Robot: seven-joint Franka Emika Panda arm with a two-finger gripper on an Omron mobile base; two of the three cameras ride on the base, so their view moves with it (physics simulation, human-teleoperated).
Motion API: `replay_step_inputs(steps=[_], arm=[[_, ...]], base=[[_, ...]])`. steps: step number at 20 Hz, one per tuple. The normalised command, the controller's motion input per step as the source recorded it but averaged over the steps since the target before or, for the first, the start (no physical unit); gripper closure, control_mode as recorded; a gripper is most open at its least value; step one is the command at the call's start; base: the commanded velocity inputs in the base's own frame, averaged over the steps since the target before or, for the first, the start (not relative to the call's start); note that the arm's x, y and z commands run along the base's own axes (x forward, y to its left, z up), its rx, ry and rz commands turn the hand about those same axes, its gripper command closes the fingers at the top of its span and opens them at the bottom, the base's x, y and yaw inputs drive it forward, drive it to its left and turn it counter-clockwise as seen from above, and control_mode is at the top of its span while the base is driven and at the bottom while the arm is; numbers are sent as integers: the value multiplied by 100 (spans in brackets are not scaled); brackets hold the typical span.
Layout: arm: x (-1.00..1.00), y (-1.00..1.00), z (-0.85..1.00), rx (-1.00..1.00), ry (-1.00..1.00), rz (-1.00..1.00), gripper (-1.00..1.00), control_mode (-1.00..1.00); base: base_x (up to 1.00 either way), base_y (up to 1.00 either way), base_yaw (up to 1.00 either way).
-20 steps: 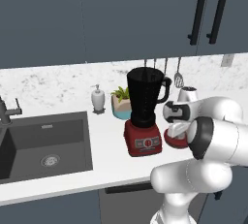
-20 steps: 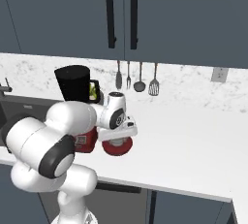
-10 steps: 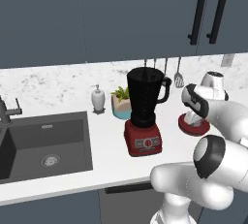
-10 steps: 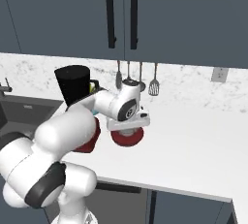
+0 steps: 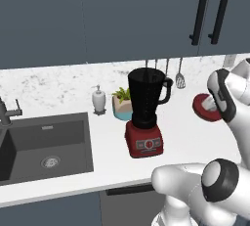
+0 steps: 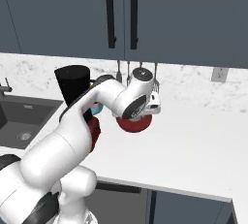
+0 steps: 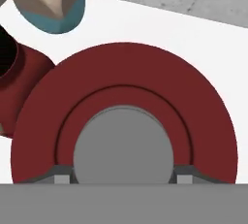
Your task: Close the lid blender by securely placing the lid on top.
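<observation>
The hand (image 7: 123, 178) grips the lid (image 7: 123, 97) by its knob — blender (image 5: 145, 115) jar uncovered (contents unseen).

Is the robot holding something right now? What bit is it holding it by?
Yes. The tool grips the flat round red lid by the grey round knob in its centre, one fingertip on each side.

The blender (image 5: 145, 114) stands upright near the middle of the white bench (image 5: 180, 139), its black jar open on top. The red lid (image 5: 204, 107) sits off to its right, partly behind the white arm. A soap dispenser (image 5: 99, 100) and potted plant (image 5: 121, 103) stand behind the blender; the sink (image 5: 44, 144) lies at the left.
</observation>
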Motion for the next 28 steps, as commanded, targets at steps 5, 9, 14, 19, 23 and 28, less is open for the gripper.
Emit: replay_step_inputs(steps=[5,9,14,19,23,28], arm=[[-12,38,100,5,-32,-10,100,-100],[-10,58,100,0,-29,-9,100,-100],[-12,54,100,0,-21,-6,100,-100],[-16,53,100,-8,-5,0,100,-100],[-20,64,100,-11,9,3,100,-100],[-2,86,99,-7,35,11,100,-100]], base=[[0,0,0],[0,0,0],[0,0,0],[0,0,0],[0,0,0],[0,0,0]])
